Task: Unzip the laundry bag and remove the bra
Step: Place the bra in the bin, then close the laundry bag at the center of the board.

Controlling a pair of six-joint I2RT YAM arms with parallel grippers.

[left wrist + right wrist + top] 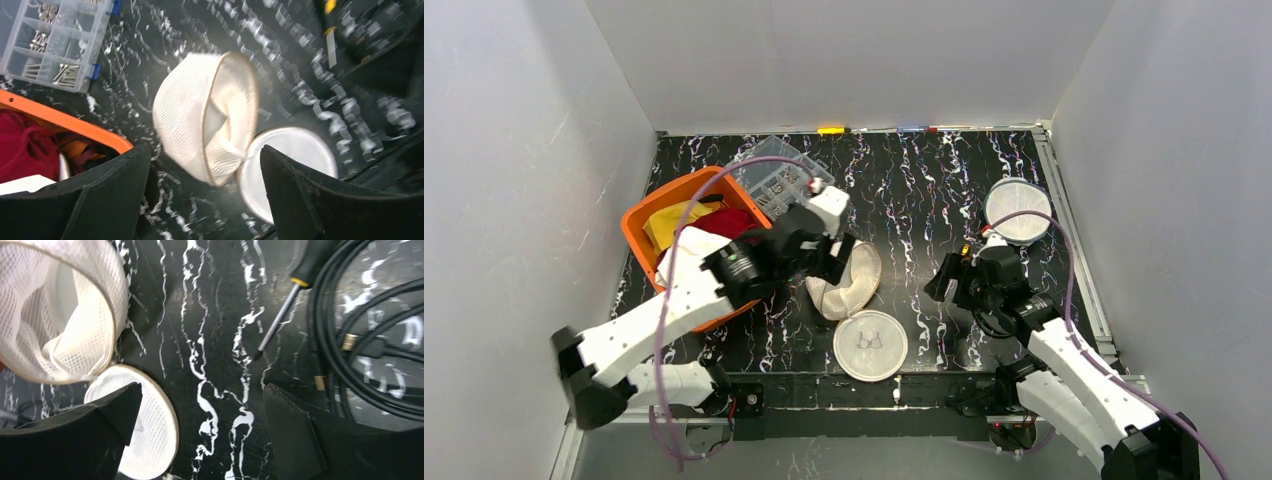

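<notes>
The white mesh laundry bag (849, 283) lies open on the black marbled table, its cup tipped on its side and its flat round lid (870, 346) lying beside it. It also shows in the left wrist view (200, 117) and the right wrist view (55, 315). Only pale mesh shows inside; I see no bra in it. My left gripper (837, 262) is open and empty, hovering just above the bag's cup (205, 200). My right gripper (940, 284) is open and empty over bare table to the right of the lid (200, 435).
An orange basket (639, 222) with red and yellow cloth stands at the left, under my left arm. A clear parts box (774, 175) is behind it. A second round mesh disc (1018, 210) lies at the back right. A screwdriver (290, 295) and black cables (370, 340) lie near my right gripper.
</notes>
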